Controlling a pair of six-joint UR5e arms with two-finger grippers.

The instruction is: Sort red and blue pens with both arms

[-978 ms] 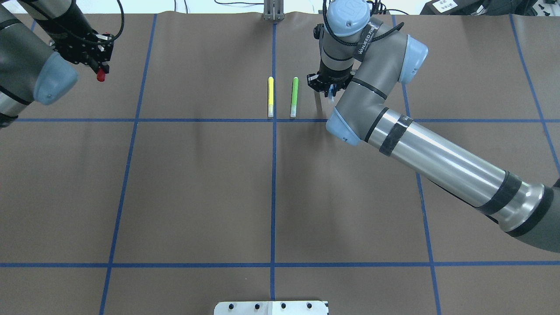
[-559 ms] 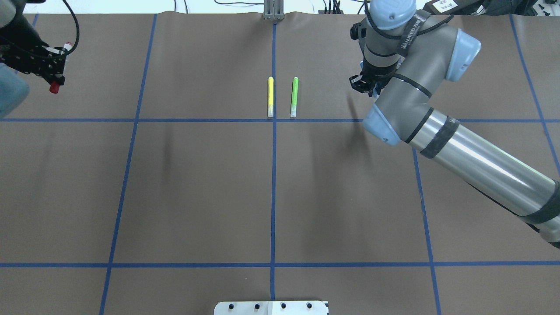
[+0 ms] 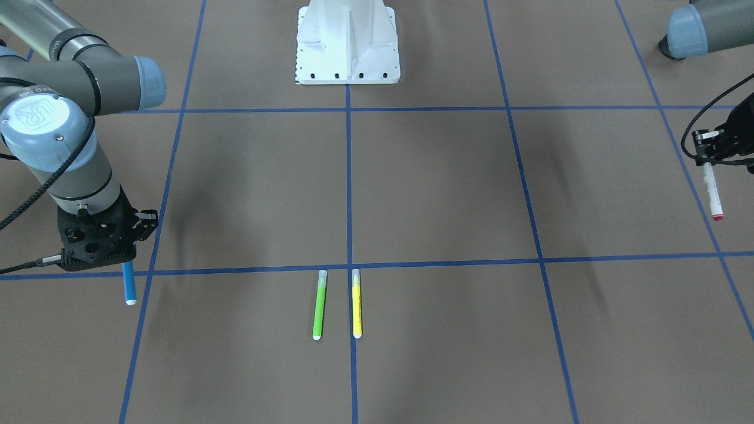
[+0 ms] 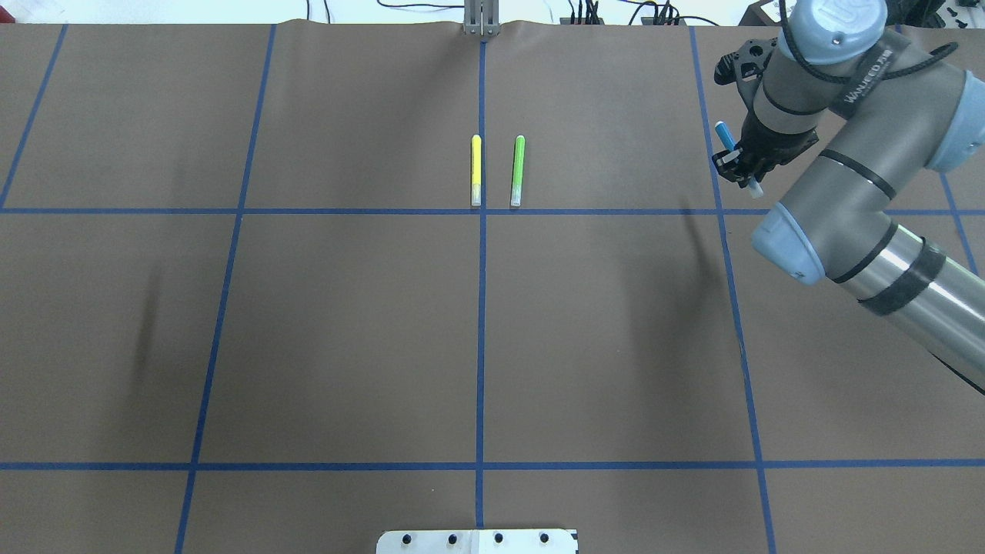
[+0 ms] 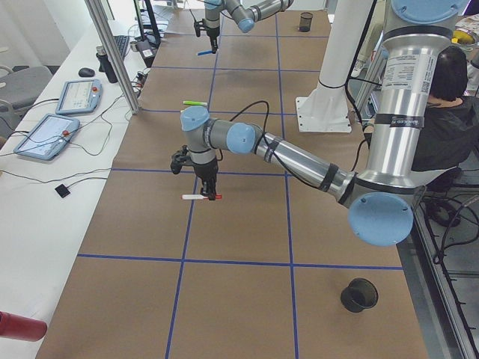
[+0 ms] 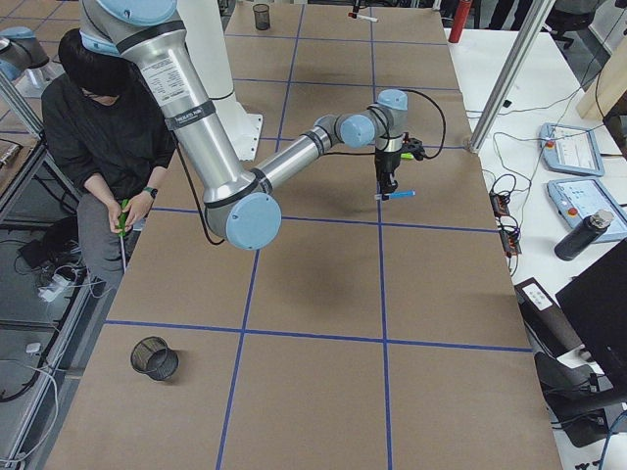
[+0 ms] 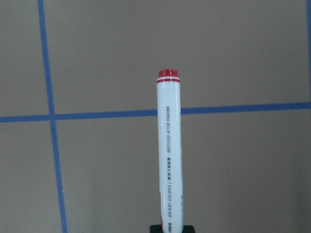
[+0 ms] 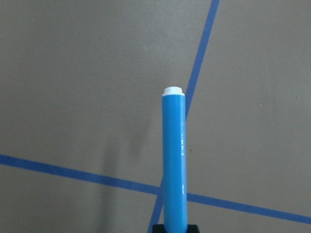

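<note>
The red pen (image 3: 711, 191), white-barrelled with a red end, hangs above the table far out on my left side with my left gripper (image 3: 707, 158) shut on it. It fills the left wrist view as red pen (image 7: 168, 155); the left arm is outside the overhead view. The blue pen (image 4: 723, 137) with its white end sits in my right gripper (image 4: 742, 165), which is shut on it above the right-hand vertical tape line. The front view shows the blue pen (image 3: 129, 288) poking out below the right gripper (image 3: 121, 259), and it is also the blue pen (image 8: 174, 160) in the right wrist view.
A yellow marker (image 4: 476, 170) and a green marker (image 4: 518, 170) lie side by side at the table's far centre. The white pedestal base (image 3: 347, 41) stands at the robot's edge. Black mesh cups (image 5: 359, 295) (image 6: 155, 358) sit near each table end. A person (image 6: 103, 127) sits beside the table.
My right arm has carried the blue pen rightward, from beside the green marker to the right tape line. My left arm has carried the red pen left, out of the overhead view.
</note>
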